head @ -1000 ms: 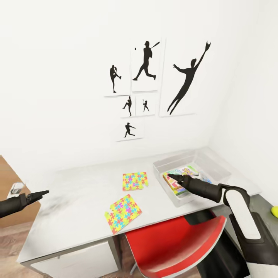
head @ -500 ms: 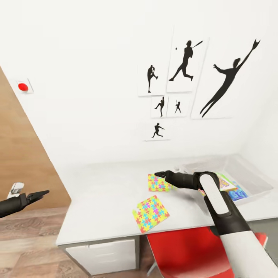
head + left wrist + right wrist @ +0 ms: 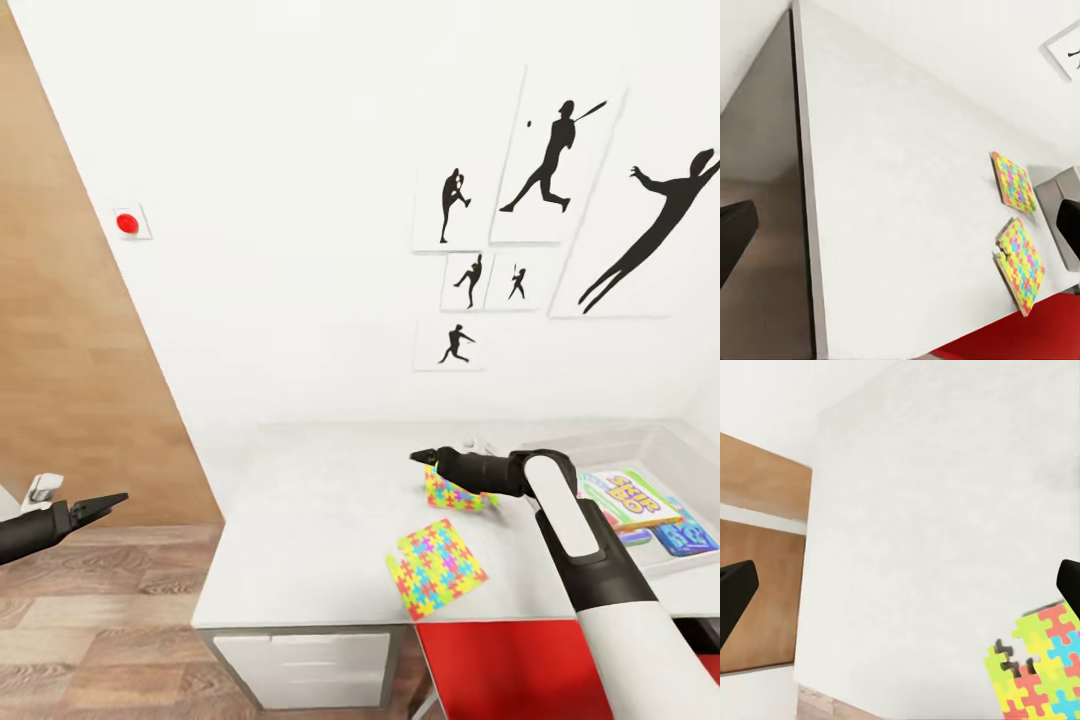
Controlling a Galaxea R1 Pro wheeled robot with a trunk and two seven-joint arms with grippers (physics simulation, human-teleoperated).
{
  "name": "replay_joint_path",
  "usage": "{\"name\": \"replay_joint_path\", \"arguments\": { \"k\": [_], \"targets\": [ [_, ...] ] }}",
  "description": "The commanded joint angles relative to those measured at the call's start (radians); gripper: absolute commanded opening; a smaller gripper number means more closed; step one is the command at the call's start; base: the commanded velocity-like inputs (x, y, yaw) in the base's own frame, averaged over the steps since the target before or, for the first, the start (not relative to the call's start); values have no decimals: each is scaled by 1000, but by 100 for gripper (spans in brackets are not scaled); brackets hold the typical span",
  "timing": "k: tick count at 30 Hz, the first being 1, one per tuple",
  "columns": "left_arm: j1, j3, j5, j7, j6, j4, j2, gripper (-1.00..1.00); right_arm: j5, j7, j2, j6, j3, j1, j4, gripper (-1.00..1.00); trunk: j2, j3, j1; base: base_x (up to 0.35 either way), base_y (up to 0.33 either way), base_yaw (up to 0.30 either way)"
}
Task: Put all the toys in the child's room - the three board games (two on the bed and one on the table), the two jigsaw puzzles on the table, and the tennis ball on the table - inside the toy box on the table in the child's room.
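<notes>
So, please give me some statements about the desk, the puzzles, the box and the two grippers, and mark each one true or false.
1. Two jigsaw puzzles lie on the table. True.
2. The toy box is empty. False: it holds printed game boxes.
3. The right gripper hangs over the table close to the farther puzzle. True.
4. The left gripper holds a puzzle. False: it holds nothing and hangs over the wood floor, away from the table.
5. The pictures on the wall show animals. False: they show black sports silhouettes.
6. A red seat shows below the front edge of the table. True.
</notes>
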Motion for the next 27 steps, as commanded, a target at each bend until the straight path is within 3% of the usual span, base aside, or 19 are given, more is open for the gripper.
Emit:
{"name": "replay_joint_path", "arguments": {
  "k": [1,7,27],
  "targets": [
    [-2,3,-10,-9,11,-1,0,100,-10,-10,-1,1,-1,-1,0,100,-2,-2,1,86,77,7],
    [-2,7,-10,-9,10,-1,0,100,-6,-12,-1,1,-28,1,1,100,-2,-2,1,34,27,3],
    [-2,7,-10,-9,9,-1,1,100,-4,-15,-1,1,-36,2,0,100,-2,-2,1,2,2,0]
  ]
}}
